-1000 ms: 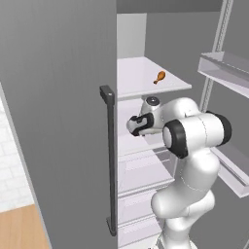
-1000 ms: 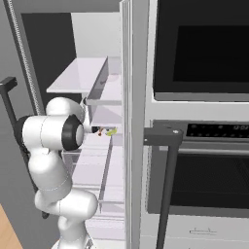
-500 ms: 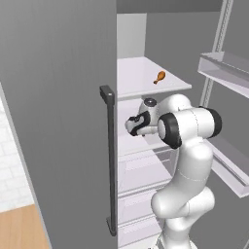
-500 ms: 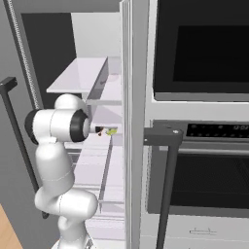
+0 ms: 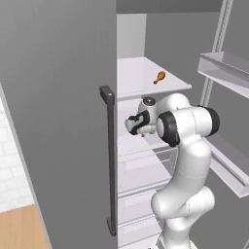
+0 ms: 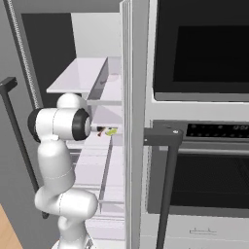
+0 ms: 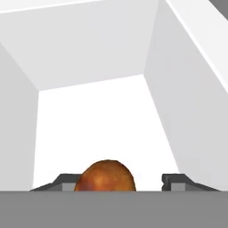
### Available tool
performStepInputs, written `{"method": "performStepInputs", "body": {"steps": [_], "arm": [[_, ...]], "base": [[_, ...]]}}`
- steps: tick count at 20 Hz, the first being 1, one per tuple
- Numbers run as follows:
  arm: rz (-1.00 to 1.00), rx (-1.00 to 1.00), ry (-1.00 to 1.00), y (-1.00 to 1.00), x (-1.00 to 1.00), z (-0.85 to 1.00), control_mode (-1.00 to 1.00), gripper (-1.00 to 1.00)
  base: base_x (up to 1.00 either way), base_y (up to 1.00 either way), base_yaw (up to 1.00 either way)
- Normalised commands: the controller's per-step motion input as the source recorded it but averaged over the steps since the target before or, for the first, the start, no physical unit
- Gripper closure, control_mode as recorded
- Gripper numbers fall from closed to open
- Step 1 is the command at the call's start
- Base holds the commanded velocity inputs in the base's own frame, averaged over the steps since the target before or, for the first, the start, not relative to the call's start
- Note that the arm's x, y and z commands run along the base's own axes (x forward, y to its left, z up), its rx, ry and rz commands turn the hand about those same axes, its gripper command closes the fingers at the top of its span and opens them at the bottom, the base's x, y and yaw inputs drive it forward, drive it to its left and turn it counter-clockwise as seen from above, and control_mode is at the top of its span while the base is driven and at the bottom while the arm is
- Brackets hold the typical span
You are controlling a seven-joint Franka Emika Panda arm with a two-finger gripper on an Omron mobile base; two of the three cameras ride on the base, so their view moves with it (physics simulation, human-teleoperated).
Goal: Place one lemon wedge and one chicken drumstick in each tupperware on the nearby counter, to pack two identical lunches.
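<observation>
hand [image 7: 120, 180] reaching into the fridge, fingers straddling a drumstick [image 7: 107, 177] near the shelf's [image 7: 98, 124] front edge | not visibly clamped; grip uncertain | second drumstick [image 5: 159, 77] on upper shelf | lemon wedge [image 6: 111, 131] alongside

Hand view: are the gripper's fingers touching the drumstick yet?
Cannot tell. In the hand view the drumstick sits between the fingers, close to one and clear of the other; the grey band hides any contact.

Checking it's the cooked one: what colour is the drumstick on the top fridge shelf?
Orange-brown; the drumstick shows best in the left base view.
</observation>
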Motion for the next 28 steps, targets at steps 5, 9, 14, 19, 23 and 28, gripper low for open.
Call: {"method": "performStepInputs", "body": {"steps": [5,9,14,19,23,28], "arm": [[0.0,0.0,-0.11,0.0,-0.07,-0.37,-1.0,1.0],[0.0,-0.01,-0.04,0.0,-0.01,-0.15,-1.0,1.0],[-0.01,0.0,-0.32,0.01,-0.5,-0.02,-1.0,1.0],[-0.05,-0.01,-0.48,0.13,-0.72,0.01,-1.0,1.0],[-0.11,0.0,-0.53,0.11,-1.0,0.65,-1.0,1.0],[-0.12,0.0,-0.27,0.27,-1.0,1.0,-1.0,1.0]], "base": [[0.0,0.0,0.0],[0.0,0.0,0.0],[0.0,0.0,0.0],[0.0,0.0,0.0],[0.0,0.0,0.0],[0.0,0.0,0.0]]}}
